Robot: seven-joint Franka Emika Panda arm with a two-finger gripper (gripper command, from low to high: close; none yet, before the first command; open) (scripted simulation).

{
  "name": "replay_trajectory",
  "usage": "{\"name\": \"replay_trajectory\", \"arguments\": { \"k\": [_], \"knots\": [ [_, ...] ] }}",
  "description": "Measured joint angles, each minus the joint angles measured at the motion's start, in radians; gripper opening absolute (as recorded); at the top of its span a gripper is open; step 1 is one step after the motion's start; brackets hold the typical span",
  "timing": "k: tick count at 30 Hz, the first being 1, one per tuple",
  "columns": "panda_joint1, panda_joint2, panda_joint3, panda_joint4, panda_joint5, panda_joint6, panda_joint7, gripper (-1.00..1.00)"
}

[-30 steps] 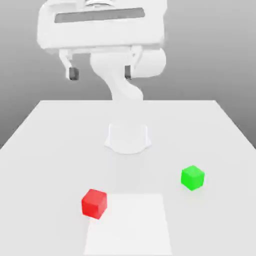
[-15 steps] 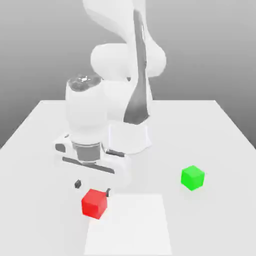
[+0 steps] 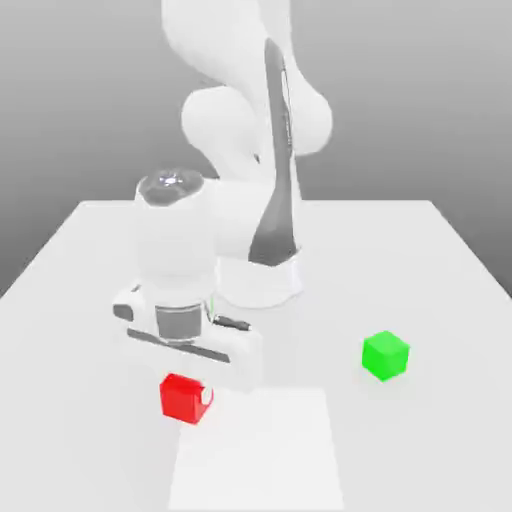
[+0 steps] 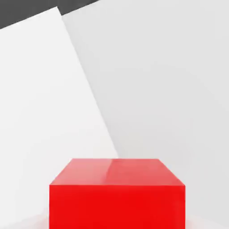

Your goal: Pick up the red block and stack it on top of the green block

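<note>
The tool [image 3: 188,392], closed on the red block [image 3: 181,397], holds it just above the surface [image 3: 420,270], well apart from the green block [image 3: 385,356]. The rigid, probably light, smooth-sided cube likely suits a grip across opposite flat faces.

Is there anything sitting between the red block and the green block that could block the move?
Nothing visible does. The table between the red block and the green block is bare.

Red block [image 3: 182,398] just above the table, green block [image 3: 385,356] well apart
</note>
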Motion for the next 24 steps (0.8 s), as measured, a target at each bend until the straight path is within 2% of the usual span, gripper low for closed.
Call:
{"name": "replay_trajectory", "arguments": {
  "k": [2,5,21,24],
  "knots": [
    [0.004,-0.051,0.027,-0.015,0.008,-0.036,0.045,-1.00],
    [0.116,-0.104,0.092,-0.042,0.046,-0.062,0.152,-1.00],
    [0.501,-0.372,0.492,-0.188,0.292,-0.174,0.770,-1.00],
    [0.487,-0.361,0.535,-0.196,0.263,-0.153,0.829,-1.00]
  ]
}}
